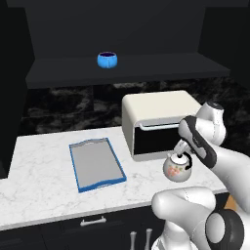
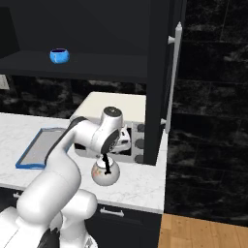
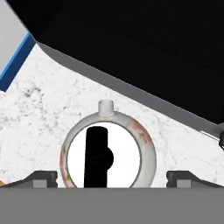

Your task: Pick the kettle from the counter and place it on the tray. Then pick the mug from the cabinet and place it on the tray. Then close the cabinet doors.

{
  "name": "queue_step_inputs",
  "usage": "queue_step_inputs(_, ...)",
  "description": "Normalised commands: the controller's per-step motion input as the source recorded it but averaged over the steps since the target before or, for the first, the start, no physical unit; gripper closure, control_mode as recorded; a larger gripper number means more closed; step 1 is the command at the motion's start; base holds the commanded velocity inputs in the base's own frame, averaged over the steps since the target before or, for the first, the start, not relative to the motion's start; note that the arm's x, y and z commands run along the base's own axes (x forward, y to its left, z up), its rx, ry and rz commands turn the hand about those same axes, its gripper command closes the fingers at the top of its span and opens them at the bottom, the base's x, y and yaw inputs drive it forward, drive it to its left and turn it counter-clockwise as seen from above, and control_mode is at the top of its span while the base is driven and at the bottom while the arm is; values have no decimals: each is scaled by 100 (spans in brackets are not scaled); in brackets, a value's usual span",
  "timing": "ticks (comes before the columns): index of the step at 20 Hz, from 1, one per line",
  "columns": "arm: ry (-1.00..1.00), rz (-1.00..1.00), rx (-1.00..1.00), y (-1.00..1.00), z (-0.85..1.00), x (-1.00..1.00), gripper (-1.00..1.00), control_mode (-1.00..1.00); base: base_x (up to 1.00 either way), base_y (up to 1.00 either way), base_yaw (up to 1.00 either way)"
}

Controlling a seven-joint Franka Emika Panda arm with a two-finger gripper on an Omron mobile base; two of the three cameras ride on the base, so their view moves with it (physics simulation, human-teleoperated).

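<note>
The white kettle point(image 1: 178, 168) point(image 2: 106, 174) with its black handle stands on the marble counter point(image 1: 44, 166), in front of the toaster oven. My gripper point(image 1: 182, 152) point(image 2: 107, 157) hangs just above it, open. In the hand view the kettle point(image 3: 127, 151) sits between my two fingertips point(image 3: 43, 177), which are wide apart and clear of it. The blue-rimmed tray point(image 1: 96, 163) point(image 2: 38, 147) lies flat to the left, with nothing on it. The blue mug point(image 1: 107, 59) point(image 2: 59, 55) rests on the shelf of the black cabinet point(image 1: 146, 68). One cabinet door point(image 2: 160, 72) stands open with its silver handle point(image 2: 177, 63).
A cream toaster oven point(image 1: 158, 122) point(image 2: 118, 121) with a dark glass door stands close behind the kettle. The counter's front edge runs over dark drawers point(image 1: 93, 224). The open door hangs above the counter's right end. A bare stretch of counter lies between tray and kettle.
</note>
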Motion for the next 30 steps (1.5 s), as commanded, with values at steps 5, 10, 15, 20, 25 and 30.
queue_step_inputs(5,4,1,0,1,-39,5,-100,-100,0,0,0)
queue_step_inputs(10,1,0,0,0,-28,0,100,-100,0,0,0)
queue_step_inputs(15,0,0,0,0,0,-7,100,-100,0,0,0)
queue_step_inputs(20,3,-6,0,22,32,-32,100,-100,0,0,0)
queue_step_inputs(25,0,-20,-1,68,97,-39,100,-100,0,0,0)
queue_step_inputs(30,0,-19,-10,100,74,-7,100,-100,0,0,0)
